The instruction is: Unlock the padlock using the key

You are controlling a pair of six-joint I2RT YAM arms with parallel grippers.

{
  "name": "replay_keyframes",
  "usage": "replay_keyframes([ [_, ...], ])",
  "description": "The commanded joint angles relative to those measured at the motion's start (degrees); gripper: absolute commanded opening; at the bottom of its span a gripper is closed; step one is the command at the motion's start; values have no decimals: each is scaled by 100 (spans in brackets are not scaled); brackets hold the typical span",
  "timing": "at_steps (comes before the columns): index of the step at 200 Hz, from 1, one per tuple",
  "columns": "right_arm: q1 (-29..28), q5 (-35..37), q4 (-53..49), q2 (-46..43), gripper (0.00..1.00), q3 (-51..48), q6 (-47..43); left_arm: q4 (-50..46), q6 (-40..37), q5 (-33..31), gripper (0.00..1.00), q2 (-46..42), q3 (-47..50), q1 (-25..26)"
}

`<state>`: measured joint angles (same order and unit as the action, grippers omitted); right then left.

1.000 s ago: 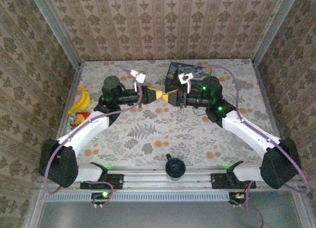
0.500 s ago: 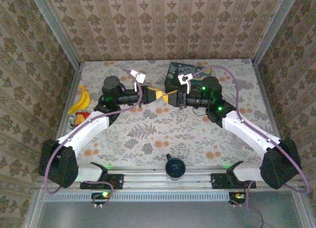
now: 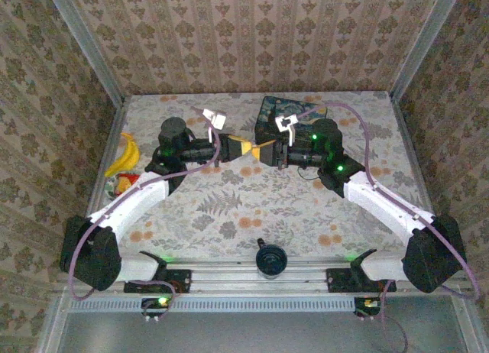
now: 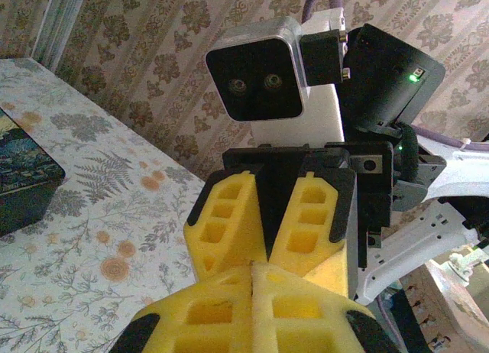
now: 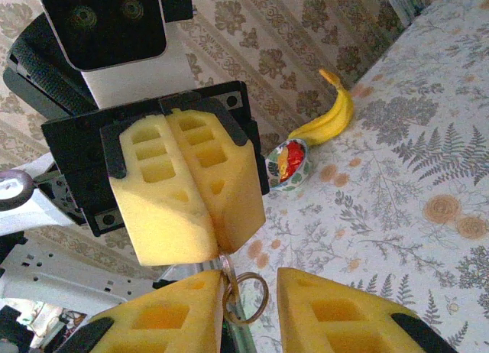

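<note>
From the top cam, both arms reach in over the back half of the bench (image 3: 229, 208) and meet tip to tip: the left pincer (image 3: 240, 147) and the right pincer (image 3: 264, 149) are basically nose to nose, up off the surface, just in front of the near-left corner of the dark blue box (image 3: 279, 108). A banana (image 3: 126, 153) and a little bowl (image 3: 122, 186) sit well off at the left edge. It's way too small there to read how the fingers stand or see anything between them. Left wrist cam: its own yellow fingers are pressed flat together, and the right pincer faces it right at the tips, with a dark wedge of gap between that one's fingers. Right wrist cam is the useful one: the left pincer's fingers are closed tight, and a small brassy bit on a thin ring (image 5: 244, 296) hangs just under its tips, in the gap between the right pincer's own fingers, which stand a bit apart. The bit sits against one finger, and the ring looks clear of the other. Can't tell if either pincer is actually pinching it, or whether it's the padlock or the key.
</note>
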<state>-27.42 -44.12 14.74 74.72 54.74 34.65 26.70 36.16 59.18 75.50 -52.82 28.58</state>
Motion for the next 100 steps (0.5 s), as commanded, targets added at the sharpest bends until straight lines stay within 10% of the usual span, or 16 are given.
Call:
replay_keyframes([
  [1, -1, 153, -63, -115, 27, 160, -90, 77, -101, 252, 0, -133, -172, 43],
  [100, 0, 138, -109, -144, 0, 120, -155, 178, 48, 145, 9, -150, -163, 4],
])
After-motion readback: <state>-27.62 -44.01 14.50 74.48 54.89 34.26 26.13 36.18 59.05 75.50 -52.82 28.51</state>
